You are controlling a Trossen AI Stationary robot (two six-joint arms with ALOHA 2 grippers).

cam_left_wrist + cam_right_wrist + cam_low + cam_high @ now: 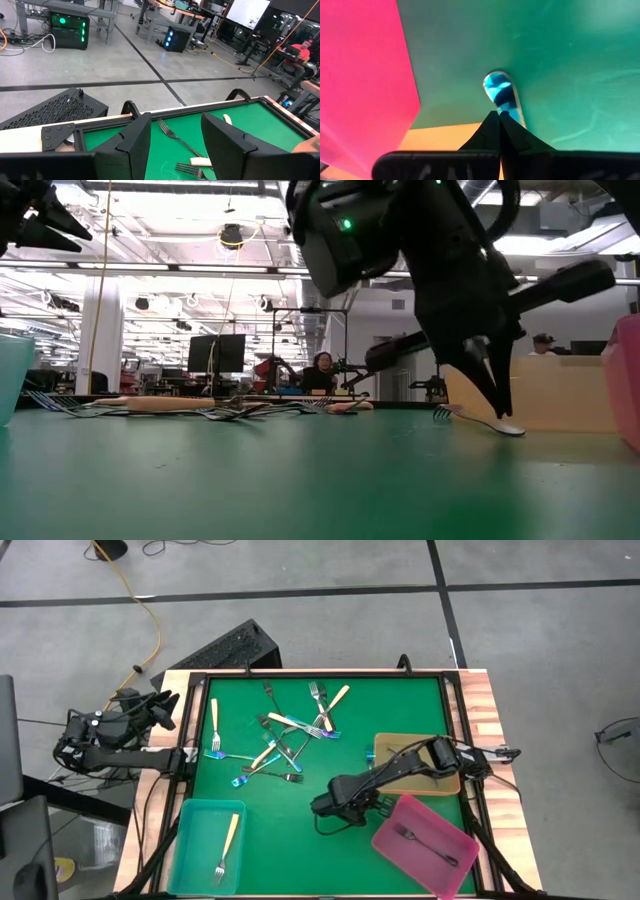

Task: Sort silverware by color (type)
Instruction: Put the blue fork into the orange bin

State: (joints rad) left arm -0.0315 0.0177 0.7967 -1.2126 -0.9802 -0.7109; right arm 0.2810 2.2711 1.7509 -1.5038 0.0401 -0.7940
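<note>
L gripper (165, 710) waits off the mat's far-left corner, above the wooden edge, fingers (131, 145) apart w/ nothing between them; through the gap its wrist cam sees a dark fork (176, 138) lying on the green mat (380, 720).

Teal tray (190, 840) at near-left holds one cream-handled fork (226, 848). Mid-mat, toward the far side: the tangled pile of forks (290, 735), cream, dark and blue-rainbow mixed, w/ one cream fork (213, 722) lying apart at its left.

R gripper (325, 806) is down at the mat, near-centre, just left of the pink tray (440, 860) and in front of the tan tray (384, 744). Jaws pinched together on the handle of a blue-rainbow fork (502, 96); the rounded handle end pokes out past the fingertips, lying on the green surface. Low view shows the fork (480, 420) flat on the mat under the tips, tines pointing left.

Pink tray holds one dark fork (428, 846).
</note>
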